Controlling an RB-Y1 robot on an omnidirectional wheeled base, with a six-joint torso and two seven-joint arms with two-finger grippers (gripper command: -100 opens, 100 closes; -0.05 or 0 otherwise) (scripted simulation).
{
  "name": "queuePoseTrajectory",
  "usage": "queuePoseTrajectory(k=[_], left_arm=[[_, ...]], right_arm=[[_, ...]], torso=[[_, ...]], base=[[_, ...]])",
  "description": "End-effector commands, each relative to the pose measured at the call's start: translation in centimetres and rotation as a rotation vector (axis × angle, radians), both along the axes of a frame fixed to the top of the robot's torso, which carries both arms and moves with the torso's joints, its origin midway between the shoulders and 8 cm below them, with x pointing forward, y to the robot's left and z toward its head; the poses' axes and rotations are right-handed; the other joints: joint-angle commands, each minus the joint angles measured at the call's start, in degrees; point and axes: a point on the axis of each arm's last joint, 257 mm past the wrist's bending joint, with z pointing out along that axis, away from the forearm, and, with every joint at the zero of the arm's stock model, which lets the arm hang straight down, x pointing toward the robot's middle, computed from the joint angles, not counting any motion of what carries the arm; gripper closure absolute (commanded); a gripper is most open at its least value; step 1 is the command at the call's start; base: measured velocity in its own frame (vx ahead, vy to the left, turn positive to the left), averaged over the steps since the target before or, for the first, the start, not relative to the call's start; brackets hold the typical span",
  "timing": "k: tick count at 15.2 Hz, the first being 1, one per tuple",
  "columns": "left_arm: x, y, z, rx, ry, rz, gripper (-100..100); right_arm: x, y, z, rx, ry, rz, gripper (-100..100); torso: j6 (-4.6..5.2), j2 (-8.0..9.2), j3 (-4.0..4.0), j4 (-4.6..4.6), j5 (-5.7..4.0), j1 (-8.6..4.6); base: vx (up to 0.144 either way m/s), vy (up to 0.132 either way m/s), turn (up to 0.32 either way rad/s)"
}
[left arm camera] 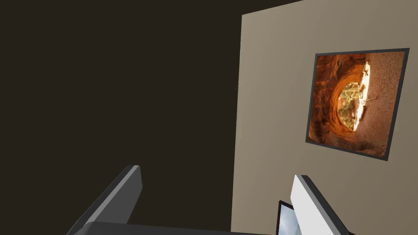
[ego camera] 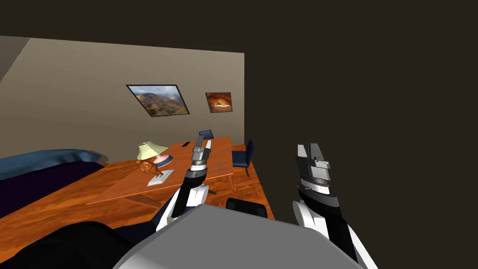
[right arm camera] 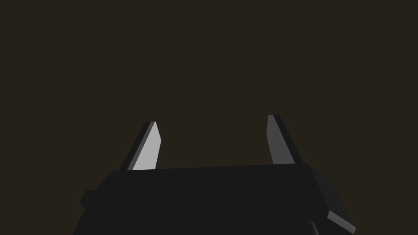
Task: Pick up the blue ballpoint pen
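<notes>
Wooden desk [ego camera: 135,187] carries lamp [ego camera: 151,152], brown figurine [ego camera: 149,167], white slab [ego camera: 161,178], blue pen [ego camera: 219,166].

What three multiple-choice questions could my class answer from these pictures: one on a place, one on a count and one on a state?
1. Where is the pen?
A. On the table
B. In the left gripper
C. In the right gripper

2. How many framed pictures hang in the room?
A. One
B. Two
C. Four

3. How do the fingers of the two grippers stand?
A. Both pairs open, holding nothing
B. Both pairs shut
C. One pair shut on the pen

Answers:
1 A: the pen lies flat on the table top, apart from both grippers.
2 B: a landscape and a smaller rock arch hang side by side.
3 A: each wrist view shows two fingers standing apart with nothing between them.
</notes>
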Motion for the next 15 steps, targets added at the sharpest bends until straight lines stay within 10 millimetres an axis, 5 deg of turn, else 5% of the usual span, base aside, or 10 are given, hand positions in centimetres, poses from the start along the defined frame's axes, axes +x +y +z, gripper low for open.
queuePoseTrajectory(k=[1, 5, 15], left_arm=[[0.7, 0.1, -1.2, 0.027, 0.044, 0.0, -100], [2.1, 1.0, -4.2, 0.064, 0.144, 0.019, -100], [5.3, 6.3, -16.4, 0.17, 0.525, 0.123, -100]], right_arm=[[0.0, 0.0, 0.0, 0.0, 0.0, 0.0, 0], [0.0, 0.0, 0.0, 0.0, 0.0, 0.0, 0], [0.0, 0.0, 0.0, 0.0, 0.0, 0.0, 0]], torso=[[0.0, 0.0, 0.0, 0.0, 0.0, 0.0], [0.03, -0.06, -0.03, -0.02, 0.01, 0.05], [0.01, -0.09, -0.05, -0.02, 0.02, 0.09]], base=[[0.004, -0.001, -0.084], [0.013, 0.005, -0.163], [0.019, 0.013, -0.19]])
